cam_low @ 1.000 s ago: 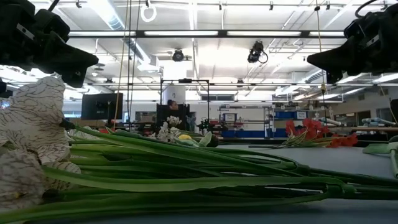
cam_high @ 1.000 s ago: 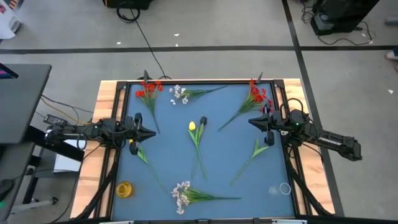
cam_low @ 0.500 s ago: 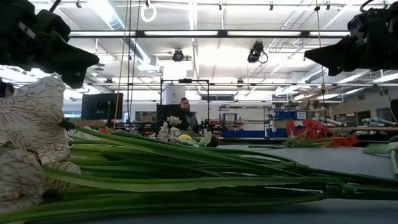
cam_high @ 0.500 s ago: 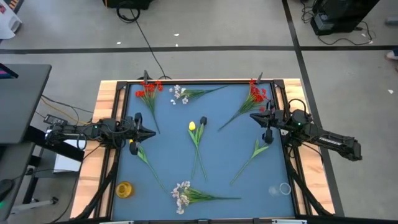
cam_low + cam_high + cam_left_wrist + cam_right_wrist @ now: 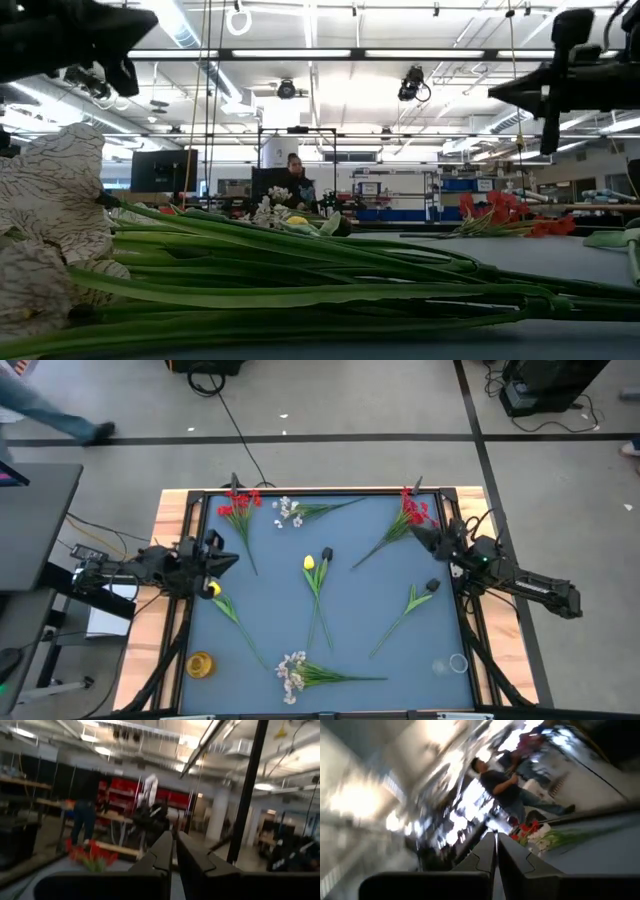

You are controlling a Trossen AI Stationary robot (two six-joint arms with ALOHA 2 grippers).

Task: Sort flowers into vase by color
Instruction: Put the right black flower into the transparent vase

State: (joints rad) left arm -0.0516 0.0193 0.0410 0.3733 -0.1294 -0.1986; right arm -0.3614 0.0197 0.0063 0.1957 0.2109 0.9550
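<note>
Now both tools empty, fingers pressed together, nothing held or touched. Left tool sits at the left edge of the blue table, tip pointing inward, just beside the stalk of the red clustered flower bunch at far left; its own wrist view shows the two dark fingers nearly meeting with only a thin slit. Right tool sits at the right edge, near the second red clustered bunch at far right; right wrist view shows its dark fingers closed the same way.

All flowers lie flat on the table, none in a vase. White small-blossom spray at far middle, thin green stalk running right. Yellow tulip bud, centre, long thin stalk toward the near side. Second yellow bud at left edge, just under the left tool. Green leafy stem, right side. White blossom spray with thick green leaf bundle at near middle; low view shows its papery veined white petals close up. Amber glass vase, round, near left corner. Clear glass vase, round, near right corner.
</note>
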